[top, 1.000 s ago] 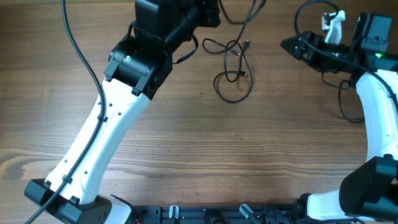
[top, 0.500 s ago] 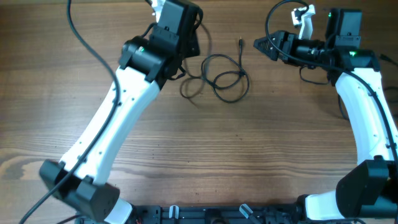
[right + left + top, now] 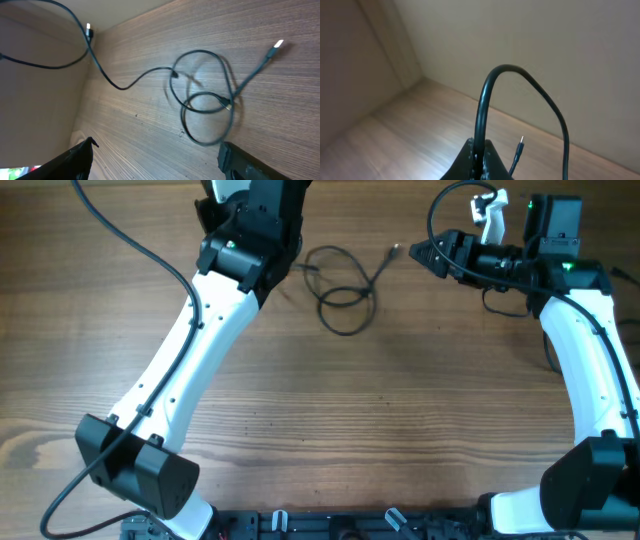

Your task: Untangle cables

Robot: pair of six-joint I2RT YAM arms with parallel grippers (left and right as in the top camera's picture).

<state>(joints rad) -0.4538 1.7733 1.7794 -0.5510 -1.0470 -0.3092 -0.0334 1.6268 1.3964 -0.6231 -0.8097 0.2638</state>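
1. Currently pinching one cable (image 3: 481,107) in left gripper (image 3: 479,152); loops (image 3: 345,298) lying on counter (image 3: 350,430) between the grippers.
2. Could cinch them tighter if pulled hard.
3. With right gripper (image 3: 156,146) spread and empty, could snag the wrong loop.

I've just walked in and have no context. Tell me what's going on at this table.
Two robot arms are working on a tangle of thin black cables on a wooden table. The left gripper is shut on one cord and holds it raised, so the cord arches up above its fingers. The right gripper is open and empty, hovering close to a loose plug end. The loops on the table cross one another, so the untangling is not finished.
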